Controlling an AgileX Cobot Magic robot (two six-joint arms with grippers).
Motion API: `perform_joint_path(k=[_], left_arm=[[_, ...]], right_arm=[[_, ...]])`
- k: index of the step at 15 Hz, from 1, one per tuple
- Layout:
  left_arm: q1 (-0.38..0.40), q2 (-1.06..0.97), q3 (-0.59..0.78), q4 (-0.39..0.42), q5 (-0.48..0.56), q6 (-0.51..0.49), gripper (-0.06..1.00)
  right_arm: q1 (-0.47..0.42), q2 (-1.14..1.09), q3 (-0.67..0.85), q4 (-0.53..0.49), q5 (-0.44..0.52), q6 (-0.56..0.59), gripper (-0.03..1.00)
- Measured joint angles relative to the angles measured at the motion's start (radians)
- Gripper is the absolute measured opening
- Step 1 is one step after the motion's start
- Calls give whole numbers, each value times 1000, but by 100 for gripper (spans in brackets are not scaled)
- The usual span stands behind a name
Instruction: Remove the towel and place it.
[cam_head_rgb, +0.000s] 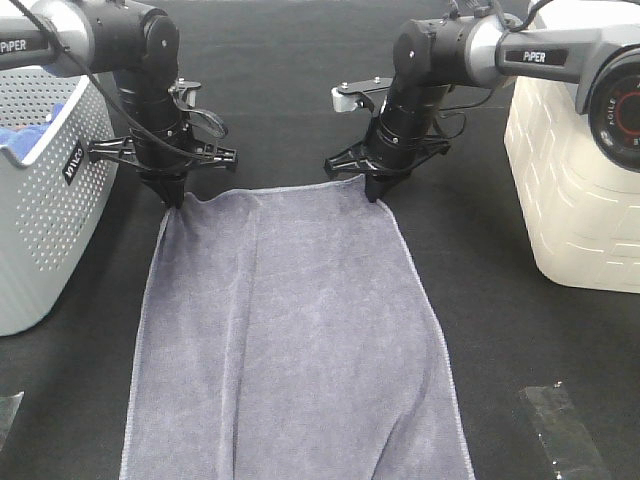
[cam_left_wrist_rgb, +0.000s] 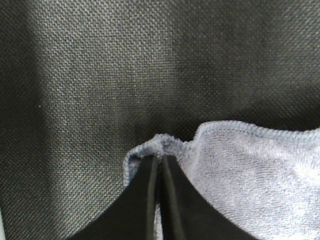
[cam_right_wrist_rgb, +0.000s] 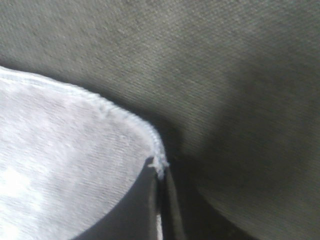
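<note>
The slate-grey towel (cam_head_rgb: 295, 340) lies spread lengthwise on the black table surface, running from the two grippers down past the near edge of the view. My left gripper (cam_head_rgb: 176, 200) is shut on its far left corner, which bunches at the fingertips in the left wrist view (cam_left_wrist_rgb: 161, 159). My right gripper (cam_head_rgb: 375, 196) is shut on the far right corner, whose hem (cam_right_wrist_rgb: 156, 150) ends at the closed fingers in the right wrist view (cam_right_wrist_rgb: 160, 175). Both corners sit slightly raised off the surface.
A perforated grey basket (cam_head_rgb: 45, 200) with a bright blue cloth (cam_head_rgb: 30, 135) inside stands at the left. A white embossed container (cam_head_rgb: 580, 190) stands at the right. A dark strip (cam_head_rgb: 560, 430) lies at the near right on the table.
</note>
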Motion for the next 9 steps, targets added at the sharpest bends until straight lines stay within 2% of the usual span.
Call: perform_joint_path(k=[5, 9], left_arm=[[0, -4, 0, -9, -22, 27, 1], [-2, -27, -16, -19, -196, 27, 1]], right_arm=[[-27, -92, 0, -127, 35, 106, 0], [-60, -147, 0, -192, 29, 134, 0]])
